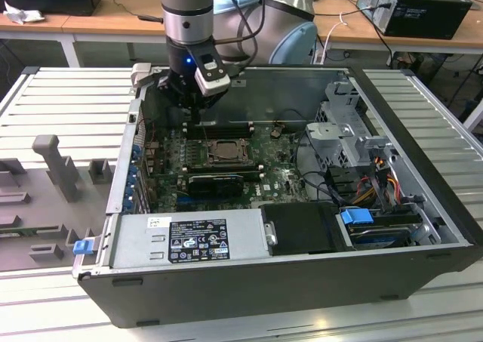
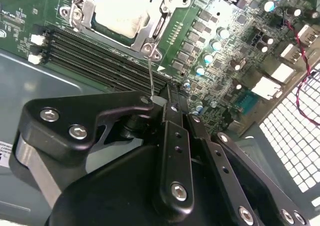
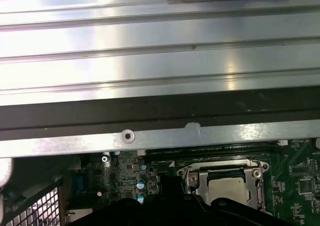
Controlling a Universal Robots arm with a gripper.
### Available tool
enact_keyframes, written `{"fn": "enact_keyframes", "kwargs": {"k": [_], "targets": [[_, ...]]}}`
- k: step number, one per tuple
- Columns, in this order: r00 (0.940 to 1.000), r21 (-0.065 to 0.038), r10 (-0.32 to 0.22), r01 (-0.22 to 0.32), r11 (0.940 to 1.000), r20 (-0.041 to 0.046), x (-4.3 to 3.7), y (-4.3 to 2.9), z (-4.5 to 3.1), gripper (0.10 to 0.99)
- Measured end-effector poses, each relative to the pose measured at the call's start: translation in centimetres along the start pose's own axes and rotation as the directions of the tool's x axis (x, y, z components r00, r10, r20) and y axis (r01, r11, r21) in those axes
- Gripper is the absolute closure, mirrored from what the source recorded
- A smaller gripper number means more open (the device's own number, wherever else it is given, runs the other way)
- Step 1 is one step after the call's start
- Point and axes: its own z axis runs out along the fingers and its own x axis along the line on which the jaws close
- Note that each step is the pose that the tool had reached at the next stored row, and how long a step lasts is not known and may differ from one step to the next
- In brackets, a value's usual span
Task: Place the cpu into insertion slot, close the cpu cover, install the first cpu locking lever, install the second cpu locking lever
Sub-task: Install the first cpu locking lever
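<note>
A ribbed aluminium table (image 1: 60, 100) carried a big black, open-sided computer case (image 1: 264, 281). The grey robot arm (image 1: 187, 10) reached down into it near the far wall, over the green motherboard (image 1: 279, 180). The black gripper (image 1: 194, 114) hung just beside the long black memory slots (image 2: 90, 51), near the square black-framed insertion slot (image 1: 224, 150). The thin grey metal cpu cover (image 2: 84, 14) lay shut flat over that slot. Through its cut-out centre, in both wrist views, showed the small square cpu (image 2: 122, 9) with its pale silver top, seated in the slot. In the second wrist view the gripper's fingers (image 2: 142, 106) were pressed together, pinching the free tip of a thin steel wire locking lever (image 2: 150, 71). The lever stood up from a corner of the cover.
</note>
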Motion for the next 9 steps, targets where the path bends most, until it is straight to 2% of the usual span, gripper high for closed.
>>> {"fn": "enact_keyframes", "kwargs": {"k": [5,9], "targets": [[1.0000,0.000,0.000,0.000,1.0000,-0.0001,-0.29,0.02,0.07,0.980],[1.0000,0.000,0.000,0.000,1.0000,0.0000,-0.95,0.07,0.18,0.980]]}}
